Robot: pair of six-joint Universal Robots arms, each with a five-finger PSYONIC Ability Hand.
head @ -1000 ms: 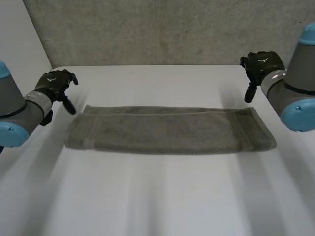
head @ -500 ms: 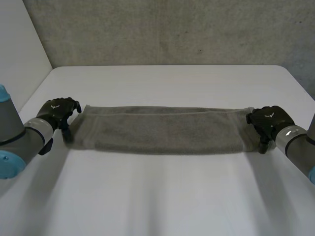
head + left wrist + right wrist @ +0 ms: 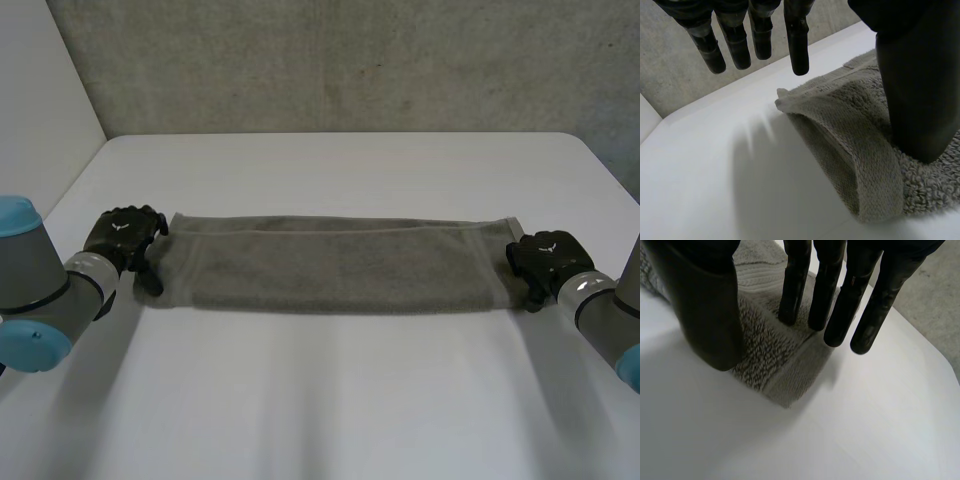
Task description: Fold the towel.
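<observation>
Touching the towel (image 3: 330, 265) on the table (image 3: 330, 165), left hand, straight-fingered, grips nothing, and right hand is half closed at the towel's right end.

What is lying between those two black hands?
A grey towel lies on the white table, reaching from the left hand to the right hand, in the head view.

In the head view the right hand (image 3: 548, 260) covers the right end of the towel (image 3: 330, 265) and the left hand (image 3: 122, 235) hides part of its left edge; both arms are cut off at the sides. In the left wrist view the thumb (image 3: 915, 85) masks part of the towel (contact there cannot be told).
</observation>
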